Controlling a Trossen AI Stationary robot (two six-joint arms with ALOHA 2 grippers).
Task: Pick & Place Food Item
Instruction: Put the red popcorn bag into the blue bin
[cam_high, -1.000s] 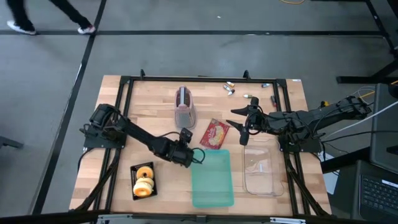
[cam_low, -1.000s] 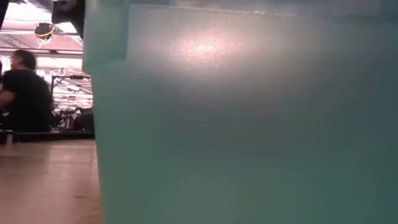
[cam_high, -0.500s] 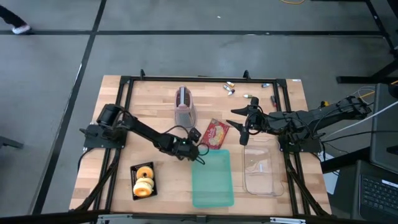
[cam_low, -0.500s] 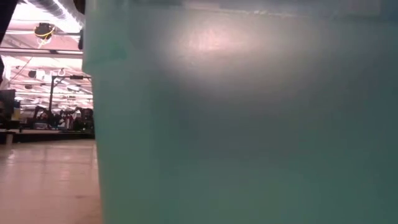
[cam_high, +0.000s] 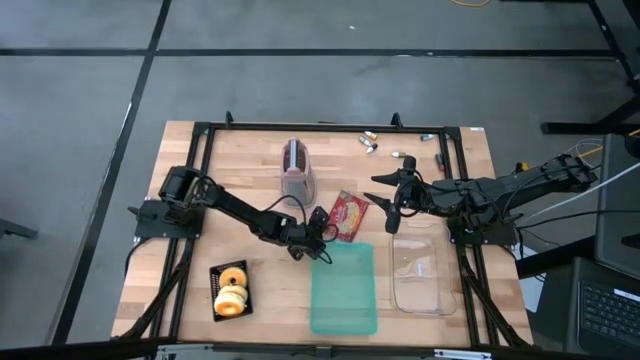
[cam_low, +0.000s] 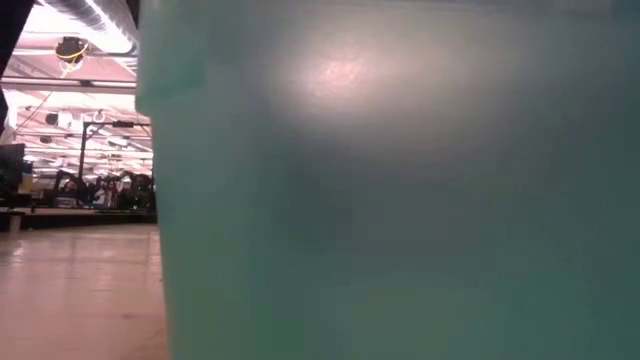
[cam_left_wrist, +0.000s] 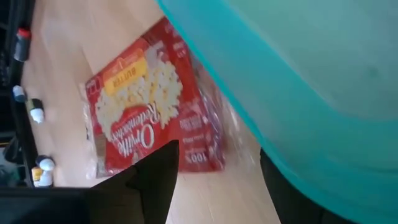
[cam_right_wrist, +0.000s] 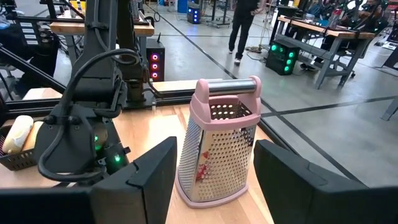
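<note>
The left gripper (cam_high: 318, 236) sits low over the wooden table (cam_high: 250, 180), right at the corner of the teal bin (cam_high: 343, 288) and just beside the red popcorn packet (cam_high: 347, 214). Its fingers (cam_left_wrist: 149, 180) stand wide apart with nothing between them; past them I can see the packet lying flat on the wood, with the bin's teal edge crossing over one side of the view. The bin stands near the front of the table and fills most of the low view. To its right is a clear plastic container (cam_high: 418, 270), empty as far as I can tell.

The right gripper (cam_high: 390, 205) hangs on the far side of the popcorn packet, above the back end of the clear container, its fingers (cam_right_wrist: 146, 180) spread fairly wide and holding nothing. Straight ahead of it stands a pink box grater (cam_right_wrist: 217, 140), upright, at the back of the table. A small black tray of donuts (cam_high: 231, 290) rests at the front left, well apart from both grippers. A few small items (cam_high: 369, 143) lie scattered along the back edge. A person (cam_right_wrist: 241, 25) stands out on the floor beyond.
</note>
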